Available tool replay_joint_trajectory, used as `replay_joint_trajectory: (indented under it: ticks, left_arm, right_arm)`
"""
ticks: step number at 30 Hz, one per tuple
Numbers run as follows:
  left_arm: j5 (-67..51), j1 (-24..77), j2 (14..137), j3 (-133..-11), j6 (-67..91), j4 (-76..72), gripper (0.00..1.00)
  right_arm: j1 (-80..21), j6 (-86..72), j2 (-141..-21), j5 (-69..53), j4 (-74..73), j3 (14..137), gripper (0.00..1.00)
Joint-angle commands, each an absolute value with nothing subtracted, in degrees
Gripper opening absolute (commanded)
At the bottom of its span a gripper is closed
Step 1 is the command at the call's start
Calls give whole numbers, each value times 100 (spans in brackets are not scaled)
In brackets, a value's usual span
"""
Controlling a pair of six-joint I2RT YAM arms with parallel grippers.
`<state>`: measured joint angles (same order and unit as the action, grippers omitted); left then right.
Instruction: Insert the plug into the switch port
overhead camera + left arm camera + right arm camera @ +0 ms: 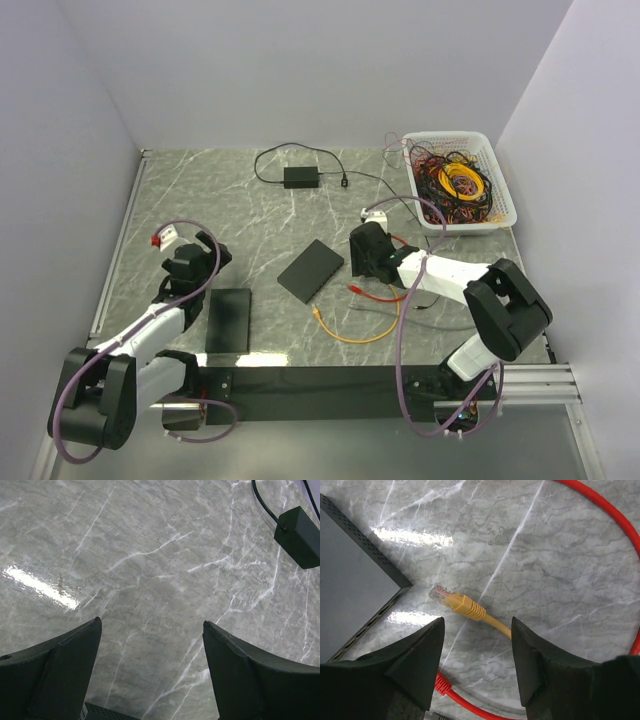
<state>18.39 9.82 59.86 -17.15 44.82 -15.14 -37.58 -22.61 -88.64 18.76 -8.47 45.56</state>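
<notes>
The yellow plug [454,602] is lying flat on the table [560,580], just beside a corner of the switch [350,600] but not touching it, with its clear tip pointing toward that corner. The right gripper [477,625] is hovering over the cable [496,624] just behind the plug, jaws apart and grasping nothing. The left gripper [152,625] is also spread wide and empty, hanging over the table well apart from the plug.

The plug is looking small, light and hard, with a ribbed boot behind the clear tip. That boot is probably the place to pinch, across its sides (the tip and its latch are likely the fragile parts). The cable is looking springy, so it may be tugging or twisting the plug once it is lifted. The switch seems light too and could be sliding away under a push.

Slots that are probably the ports [367,630] are running along the switch edge facing the gripper. A red cable [615,520] is curving round the right side, and its plug [442,682] is lying close under one finger, where it could get caught. Farther off, an adapter [301,177], a basket [500,215] of tangled cables and a black slab [229,318] are sitting clear of the work.
</notes>
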Motion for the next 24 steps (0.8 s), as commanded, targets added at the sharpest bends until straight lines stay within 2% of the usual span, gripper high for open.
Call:
replay_joint_trajectory:
  ticks: [1,17,24]
  left_arm:
    - [2047,1063,6003,-1960,4544,-1635,88]
    - [2180,1178,6029,-1986,4535,-1591,88]
    - [2206,1187,6021,-1986,4544,-1582,88]
  right_arm:
    - [-3735,-2189,-8894,2021,-659,4799,61]
    - [-3683,-2127,-9475,2285,-958,5326,51]
    - [-3683,-2162,-9589,2259,-1081,5405,50]
